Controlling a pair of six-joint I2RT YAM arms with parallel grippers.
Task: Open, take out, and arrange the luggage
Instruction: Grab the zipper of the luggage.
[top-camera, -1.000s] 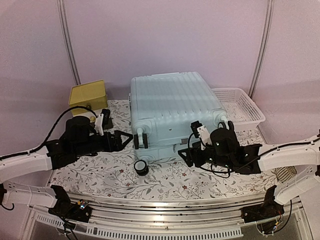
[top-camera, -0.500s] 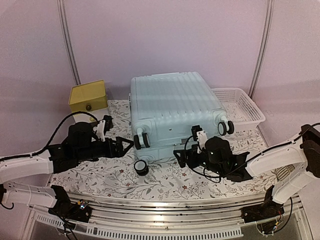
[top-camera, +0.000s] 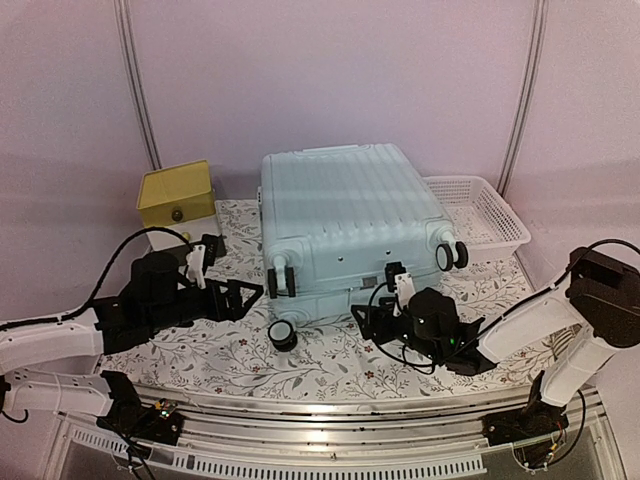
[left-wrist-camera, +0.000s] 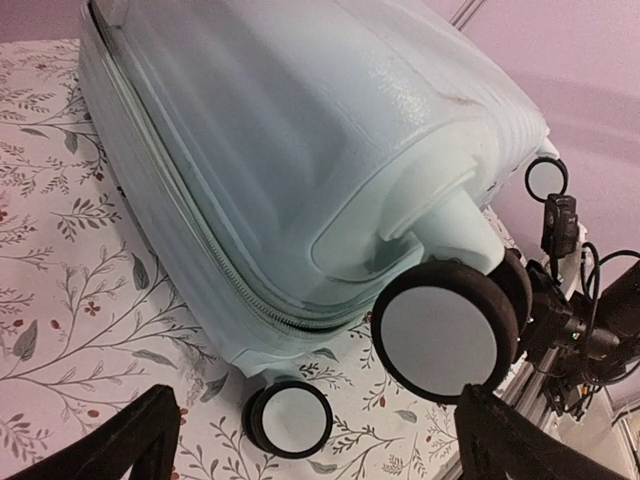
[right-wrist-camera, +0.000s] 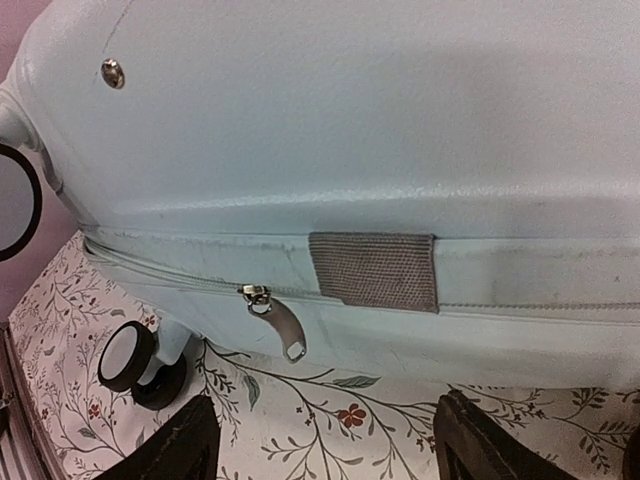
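Large pale mint-blue ribbed hard-shell suitcase (top-camera: 345, 215), zipped shut, lying flat on floral-patterned table (top-camera: 330, 365), black-and-white caster wheels (top-camera: 281, 279) toward the near edge.

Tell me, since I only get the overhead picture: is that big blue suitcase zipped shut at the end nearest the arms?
Observer: It looks shut. The right wrist view shows the zipper pull hanging on the luggage seam, just left of a grey fabric tab.
Operator: Is the right claw holding that pull?
Observer: No. The right claw is open below it. Its fingers are clear of the pull, with nothing between them.
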